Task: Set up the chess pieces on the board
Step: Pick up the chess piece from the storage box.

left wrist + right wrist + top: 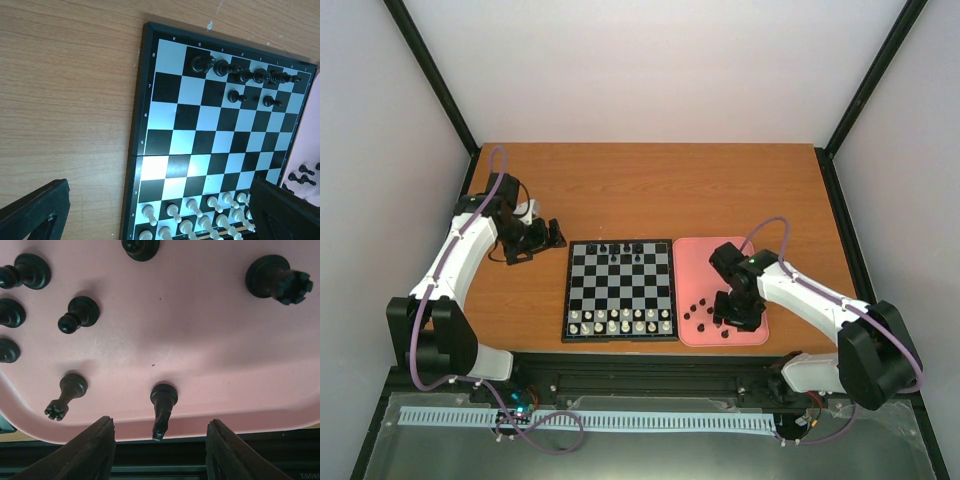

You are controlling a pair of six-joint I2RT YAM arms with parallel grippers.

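Note:
The board (620, 285) lies mid-table, with several black chess pieces (620, 248) along its far rows, seen closer in the left wrist view (240, 75). More black pieces (700, 312) stand loose on the pink tray (700, 262) to its right. My right gripper (735, 312) hangs over the tray's near edge. It is open (160, 450), its fingers (95, 450) on either side of a slim black piece (163, 405) without touching it. My left gripper (548, 238) stands wide open to the left of the board (200, 135), holding nothing.
White pieces (620, 320) fill the board's two near rows (200, 212). On the tray (200, 340), a rook (277, 279), a pawn (77, 315) and a crowned piece (67, 392) stand around the right gripper. Black frame posts edge the table.

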